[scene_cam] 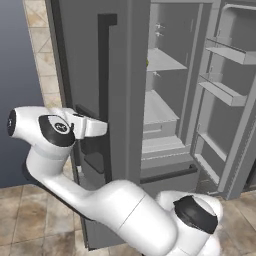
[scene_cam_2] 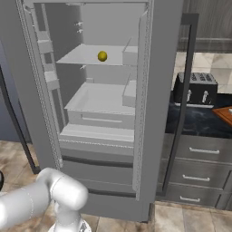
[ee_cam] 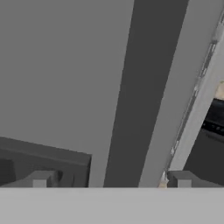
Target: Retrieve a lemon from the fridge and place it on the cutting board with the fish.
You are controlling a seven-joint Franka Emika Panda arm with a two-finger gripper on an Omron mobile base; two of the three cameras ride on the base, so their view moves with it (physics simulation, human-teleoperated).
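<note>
Fridge point(scene_cam_2: 113, 113) stands open, lemon point(scene_cam_2: 102, 56) on its upper shelf

The white arm point(scene_cam: 115, 210) rises from the 5 o'clock corner of the left base view, runs toward 10 o'clock to a dark-capped joint, then bends toward 3 o'clock at the wrist. In the hand view the gripper point(ee_cam: 111, 180) stands wide open, its two grey fingertips point(ee_cam: 40, 179) at 7 and 5 o'clock, holding nothing.
</note>
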